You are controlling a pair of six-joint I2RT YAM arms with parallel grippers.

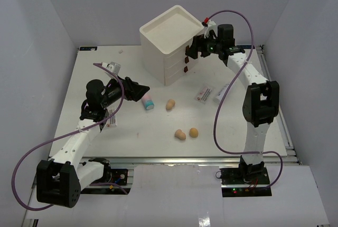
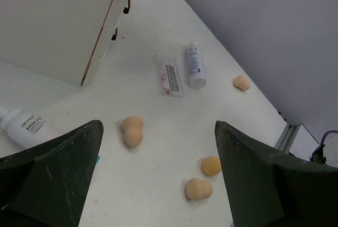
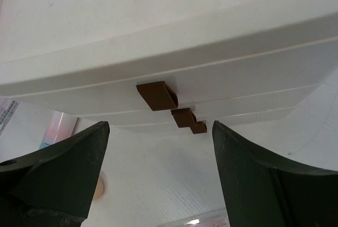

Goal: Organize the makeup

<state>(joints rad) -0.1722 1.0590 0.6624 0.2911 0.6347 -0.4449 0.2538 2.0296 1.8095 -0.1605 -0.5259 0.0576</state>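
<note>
My left gripper (image 1: 141,91) is open and empty, just left of the pink tube with teal cap (image 1: 149,101). In the left wrist view (image 2: 158,179) the tube (image 2: 26,126) lies by the left finger. Ahead are three tan sponges (image 2: 132,130) (image 2: 211,165) (image 2: 198,189), a flat packet (image 2: 168,75), the white bottle (image 2: 195,64) and a fourth sponge (image 2: 242,83). My right gripper (image 1: 193,48) is open and empty, facing the drawer box's top dark red handle (image 3: 157,95); the handle sits just beyond the fingertips in the right wrist view (image 3: 158,174).
The white three-drawer box (image 1: 169,42) stands at the back centre with its drawers shut. A second packet (image 1: 111,119) lies under my left arm. The right arm's purple cable (image 1: 217,116) loops over the table's right side. Grey walls close in three sides.
</note>
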